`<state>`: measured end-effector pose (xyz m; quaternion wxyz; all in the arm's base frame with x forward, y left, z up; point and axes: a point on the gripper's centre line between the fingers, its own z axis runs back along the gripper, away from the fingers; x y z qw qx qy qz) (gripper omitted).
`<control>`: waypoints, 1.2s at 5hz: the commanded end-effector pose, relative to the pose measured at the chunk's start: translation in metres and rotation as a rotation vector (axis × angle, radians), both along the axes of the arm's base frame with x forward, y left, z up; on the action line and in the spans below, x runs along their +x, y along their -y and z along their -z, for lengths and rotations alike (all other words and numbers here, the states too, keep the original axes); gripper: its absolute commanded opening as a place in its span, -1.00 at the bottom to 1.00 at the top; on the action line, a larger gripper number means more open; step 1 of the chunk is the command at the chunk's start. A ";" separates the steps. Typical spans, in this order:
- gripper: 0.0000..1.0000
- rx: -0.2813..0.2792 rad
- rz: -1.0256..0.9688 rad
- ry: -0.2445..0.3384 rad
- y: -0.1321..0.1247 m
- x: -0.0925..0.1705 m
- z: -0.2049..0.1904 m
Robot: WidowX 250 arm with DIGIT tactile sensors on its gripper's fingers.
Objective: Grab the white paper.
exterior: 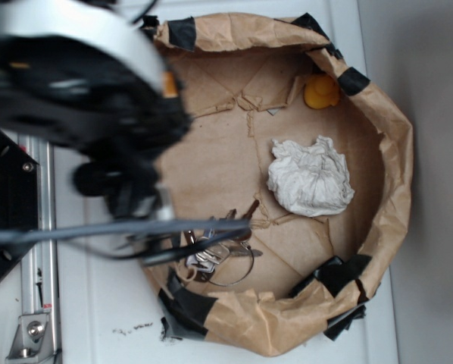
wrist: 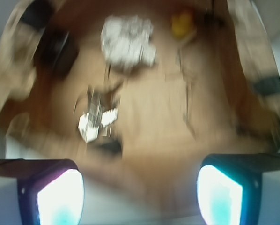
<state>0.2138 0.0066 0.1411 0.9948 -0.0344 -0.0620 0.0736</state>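
The pincer (wrist: 140, 194) is being shown nearest the wrist camera, its two glowing fingertips (wrist: 60, 197) being held wide apart with nothing between them. Beyond it, the white paper (wrist: 127, 41) is being seen far up the blurred wrist picture, well apart from the pincer. In the exterior view the white paper (exterior: 311, 177) is lying on the floor of a brown paper basin (exterior: 397, 163) patched with black tape, toward its right side, with a small yellow duck (exterior: 321, 92) near it by the rim and a bunch of keys (exterior: 215, 250) lying lower left. The basin is being carried on a white tabletop (exterior: 120, 318). The arm (exterior: 75, 76) is being blurred at the left edge. The approach step is judged to be in hand; next, the pincer is probably needing to be brought above the wad, lowered around it and closed, with the keys being avoided.
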 end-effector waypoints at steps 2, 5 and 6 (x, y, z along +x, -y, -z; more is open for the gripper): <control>1.00 0.095 0.061 0.151 0.014 0.123 0.016; 1.00 0.175 0.231 -0.024 0.032 0.109 0.081; 1.00 0.169 0.230 -0.045 0.031 0.108 0.085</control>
